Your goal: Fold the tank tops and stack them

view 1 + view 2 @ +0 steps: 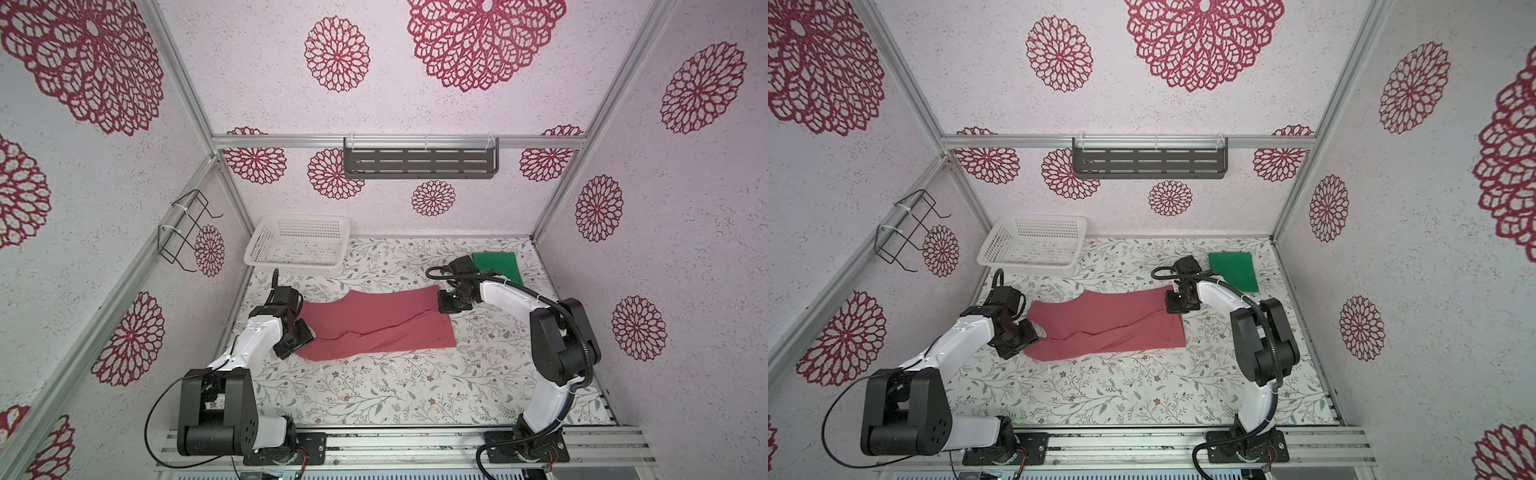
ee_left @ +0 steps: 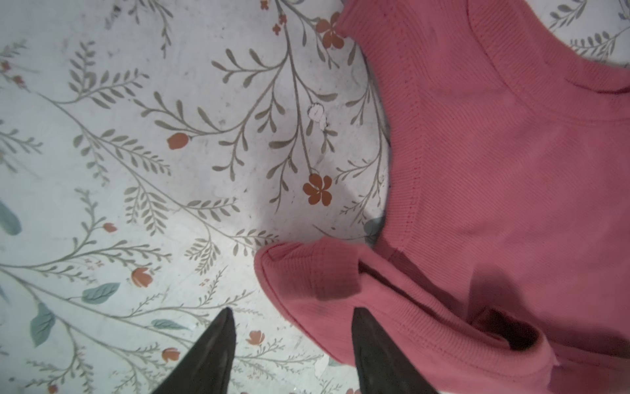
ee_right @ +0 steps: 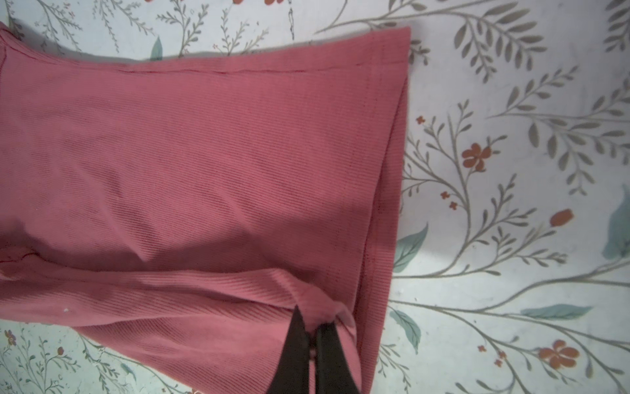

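Observation:
The rose-red tank top (image 1: 374, 324) (image 1: 1104, 328) lies spread across the middle of the table, straps to the left and hem to the right, with a diagonal fold line along it. My left gripper (image 2: 293, 315) (image 1: 305, 328) is open at the strap end; one finger is over a rolled strap (image 2: 306, 273) and the other over bare table. My right gripper (image 3: 312, 324) (image 1: 444, 305) is shut on a pinch of the rose cloth near the far hem corner. The green tank top (image 1: 496, 266) (image 1: 1233, 270) lies folded flat at the back right, behind the right arm.
A white perforated basket (image 1: 307, 226) (image 1: 1042, 226) stands at the back left of the flowered table (image 1: 395, 390). A dark slotted shelf (image 1: 419, 158) hangs on the back wall and a wire rack (image 1: 187, 228) on the left wall. Walls enclose three sides.

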Available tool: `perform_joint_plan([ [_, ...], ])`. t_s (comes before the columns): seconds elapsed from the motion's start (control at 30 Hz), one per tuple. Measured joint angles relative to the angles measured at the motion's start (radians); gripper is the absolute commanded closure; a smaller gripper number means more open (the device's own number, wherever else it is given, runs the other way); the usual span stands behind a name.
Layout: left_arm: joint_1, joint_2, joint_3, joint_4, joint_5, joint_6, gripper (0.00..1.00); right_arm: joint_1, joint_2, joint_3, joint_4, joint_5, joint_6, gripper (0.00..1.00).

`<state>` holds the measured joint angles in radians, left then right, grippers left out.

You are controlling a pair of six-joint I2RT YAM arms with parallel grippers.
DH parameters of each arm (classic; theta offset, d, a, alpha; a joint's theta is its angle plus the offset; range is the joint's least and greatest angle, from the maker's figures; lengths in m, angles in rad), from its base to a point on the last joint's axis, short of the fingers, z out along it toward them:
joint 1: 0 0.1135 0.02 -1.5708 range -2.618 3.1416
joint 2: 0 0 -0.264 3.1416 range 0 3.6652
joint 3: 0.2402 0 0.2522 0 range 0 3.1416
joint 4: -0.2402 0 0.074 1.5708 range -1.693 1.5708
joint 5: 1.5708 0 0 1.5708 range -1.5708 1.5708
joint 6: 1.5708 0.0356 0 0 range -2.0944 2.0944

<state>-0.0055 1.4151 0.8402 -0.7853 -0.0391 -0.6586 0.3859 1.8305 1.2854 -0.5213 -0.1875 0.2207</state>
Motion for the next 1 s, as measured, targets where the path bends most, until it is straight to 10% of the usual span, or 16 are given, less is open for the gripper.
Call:
perform_joint_plan([
  [0.13, 0.002, 0.061, 0.012, 0.046, 0.005, 0.005, 0.57, 0.000, 0.000, -0.003, 0.000, 0.000, 0.000, 1.00],
  [0.3, 0.002, 0.116, 0.021, 0.087, 0.023, 0.006, 1.00, 0.000, 0.000, -0.008, 0.001, 0.000, 0.000, 1.00],
  [1.0, 0.085, -0.066, -0.071, 0.062, 0.001, -0.008, 0.95, -0.013, 0.000, -0.022, 0.025, 0.029, 0.007, 0.99],
])
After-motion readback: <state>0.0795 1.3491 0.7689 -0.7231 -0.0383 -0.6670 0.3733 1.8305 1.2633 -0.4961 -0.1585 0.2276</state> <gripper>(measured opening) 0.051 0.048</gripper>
